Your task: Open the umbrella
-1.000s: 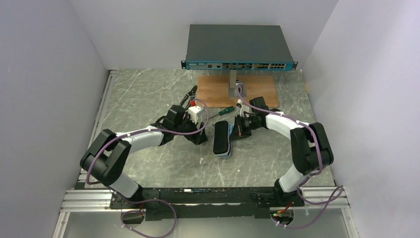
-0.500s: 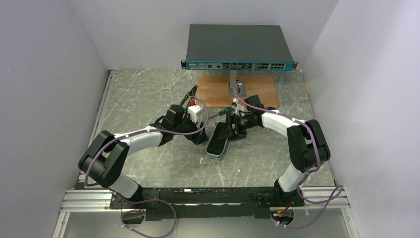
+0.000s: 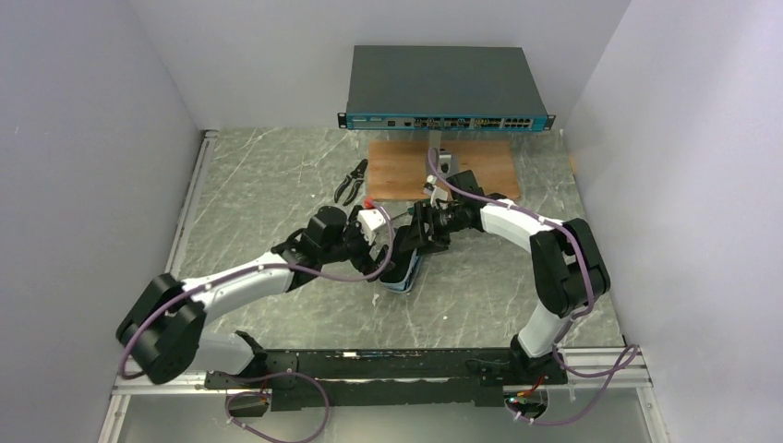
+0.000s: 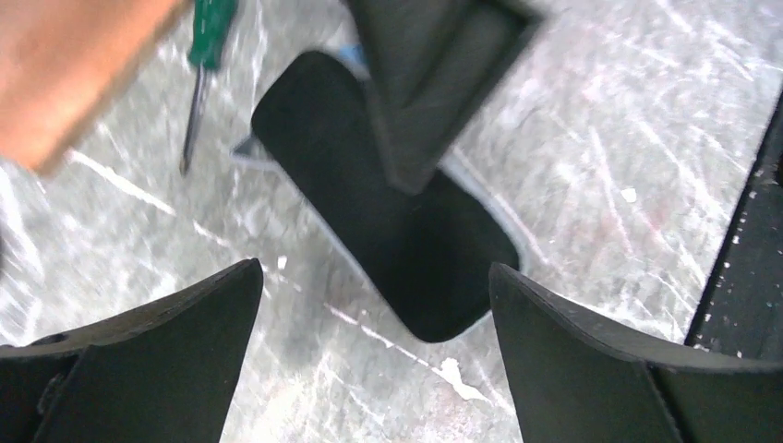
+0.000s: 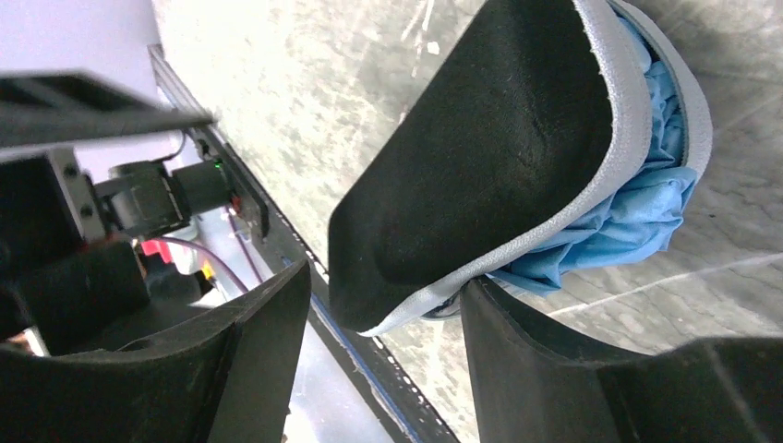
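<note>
The umbrella lies folded on the marble table, a black oblong with a grey edge and sky-blue canopy bunched under it. My right gripper is open around its far end. One finger touches the grey edge from below; the other stands apart from it. My left gripper is wide open, just short of the umbrella's near end, with nothing between its fingers. In the left wrist view a right-gripper finger overlaps the umbrella's top.
Black-handled pliers lie behind the left arm. A green-handled screwdriver lies beside the umbrella. A wooden board and a network switch on a stand fill the back. A black rail runs along the near edge.
The right gripper went from shut to open and pushed left, shifting and tilting the umbrella. The left arm swung right up to the umbrella and opened wider, uncovering the pliers.
</note>
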Controlling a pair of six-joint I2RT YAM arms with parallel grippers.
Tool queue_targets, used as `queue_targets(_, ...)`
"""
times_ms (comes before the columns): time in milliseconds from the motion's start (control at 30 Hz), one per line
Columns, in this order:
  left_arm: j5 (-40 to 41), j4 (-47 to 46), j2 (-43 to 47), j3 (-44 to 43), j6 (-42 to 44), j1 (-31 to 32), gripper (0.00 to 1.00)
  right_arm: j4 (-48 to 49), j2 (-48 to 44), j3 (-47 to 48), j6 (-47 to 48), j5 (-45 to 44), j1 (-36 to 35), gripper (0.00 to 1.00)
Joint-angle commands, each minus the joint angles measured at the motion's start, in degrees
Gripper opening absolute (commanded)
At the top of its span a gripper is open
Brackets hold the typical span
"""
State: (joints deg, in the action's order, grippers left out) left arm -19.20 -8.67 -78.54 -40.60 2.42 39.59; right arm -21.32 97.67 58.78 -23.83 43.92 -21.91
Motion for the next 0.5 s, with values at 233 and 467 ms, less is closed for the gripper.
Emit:
queue_targets(233, 15.8, 5.5, 2.6, -3.3, -8.0, 8.3, 1.0, 12.9, -1.9, -1.6, -10.1, 7.7, -0.7, 0.61)
queue_targets(467, 20.4, 3.4, 0.6, -1.8, -9.5, 10.1, 1.0, 15.1, -1.5, -0.3, -11.8, 7.7, -1.4, 0.61)
